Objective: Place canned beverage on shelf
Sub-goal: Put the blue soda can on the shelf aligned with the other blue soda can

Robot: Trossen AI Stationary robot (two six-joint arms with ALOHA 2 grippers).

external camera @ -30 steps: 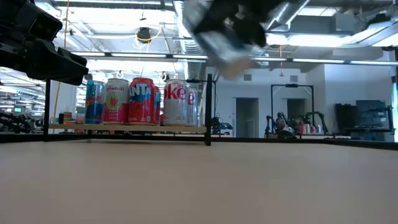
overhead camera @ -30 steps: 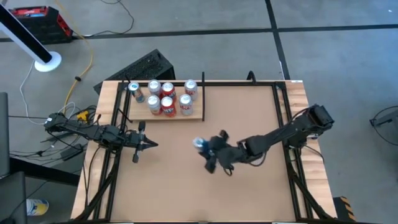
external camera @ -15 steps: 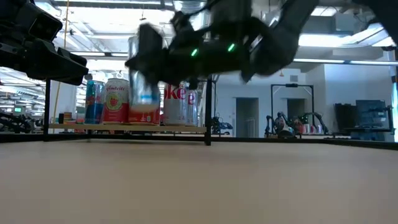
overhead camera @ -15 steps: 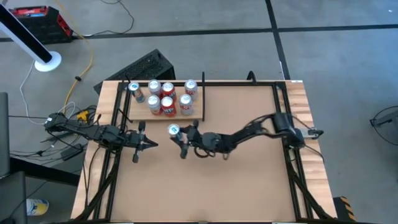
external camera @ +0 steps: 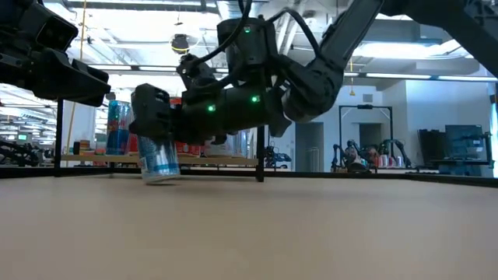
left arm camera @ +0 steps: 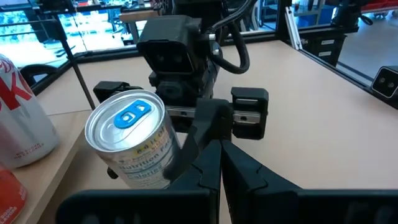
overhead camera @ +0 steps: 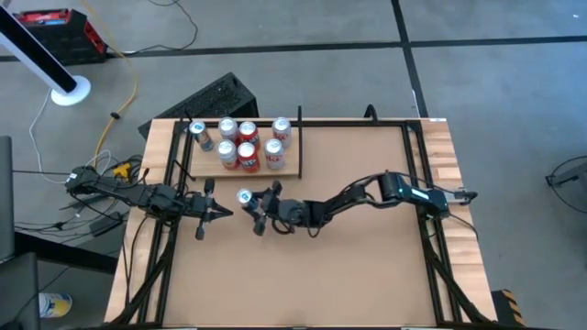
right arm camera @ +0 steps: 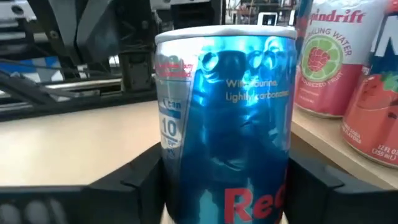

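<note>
Blue can carried toward the shelf [overhead camera: 292,170], not yet placed.
Above the table [overhead camera: 367,275], just beside the shelf's near edge, my right tool [overhead camera: 256,207] pinched the can [overhead camera: 245,196]; seven cans [overhead camera: 248,144] already stood there, my left tool [overhead camera: 216,213] pressed together nearby.

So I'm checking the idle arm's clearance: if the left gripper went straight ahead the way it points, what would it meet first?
Probably a finger of the right gripper; it stands straight ahead of the shut left gripper, though the gap is hard to judge.
</note>
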